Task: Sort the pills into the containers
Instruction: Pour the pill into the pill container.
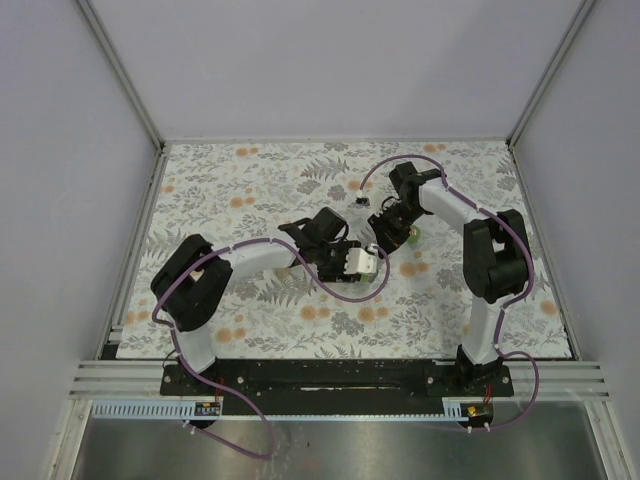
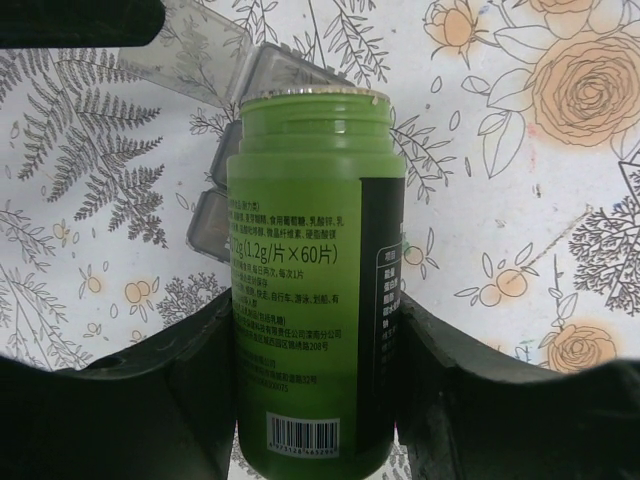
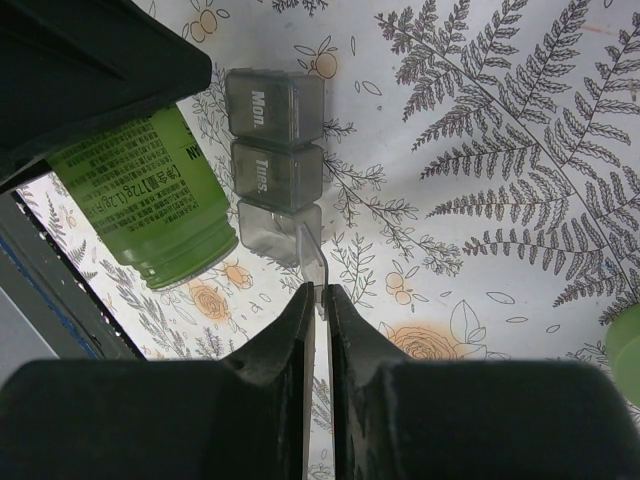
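Clamps uncapped green plastic pill bottle (image 2: 300, 180) in left gripper (image 2: 315, 310). Pinches clear lid flap (image 3: 310, 255) of grey translucent pill organiser (image 3: 275, 170), directly ahead, in right gripper (image 3: 320, 300).

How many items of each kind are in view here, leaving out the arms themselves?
Green plastic pill bottle, held in the left gripper: 1
Smoky grey plastic pill organiser, its open lid pinched by the right gripper: 1
Small green round cap-like piece: 1
Total: 3

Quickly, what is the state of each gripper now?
Left gripper: closed on the green bottle.
Right gripper: closed on the pill box lid.
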Available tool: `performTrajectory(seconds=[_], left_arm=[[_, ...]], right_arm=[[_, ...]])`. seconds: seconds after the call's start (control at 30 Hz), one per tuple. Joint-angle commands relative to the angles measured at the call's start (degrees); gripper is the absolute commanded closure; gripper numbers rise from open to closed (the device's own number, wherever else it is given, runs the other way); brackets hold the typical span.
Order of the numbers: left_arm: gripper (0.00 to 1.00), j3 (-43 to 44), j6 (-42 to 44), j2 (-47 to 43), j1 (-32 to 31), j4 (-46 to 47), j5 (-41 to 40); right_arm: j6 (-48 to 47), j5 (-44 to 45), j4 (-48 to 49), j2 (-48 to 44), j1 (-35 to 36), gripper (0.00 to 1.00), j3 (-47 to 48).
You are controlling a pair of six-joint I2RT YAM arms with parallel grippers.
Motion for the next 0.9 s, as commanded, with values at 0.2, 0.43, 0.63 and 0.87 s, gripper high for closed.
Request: performTrajectory(seconds=[0.2, 0.43, 0.63, 0.87], left_arm=[[1.0, 5.0, 5.0, 1.7, -0.6, -2.6, -3.4], [1.0, 7.1, 6.5, 2.3, -0.9, -4.4, -4.4], [1.0, 8.2, 8.3, 2.9, -1.3, -5.7, -5.7], [1.0, 8.3, 10.2, 3.5, -1.4, -6.1, -6.4]], right_arm=[[-0.5, -0.8, -0.5, 0.4, -0.3, 0.96, 1.1], [-0.6, -0.8, -0.5, 0.2, -0.3, 0.96, 1.2], [-0.6, -0.7, -0.6, 0.4, -0.3, 0.96, 1.2], [-0.7, -0.8, -0.7, 0.1, -0.3, 0.96, 1.0]])
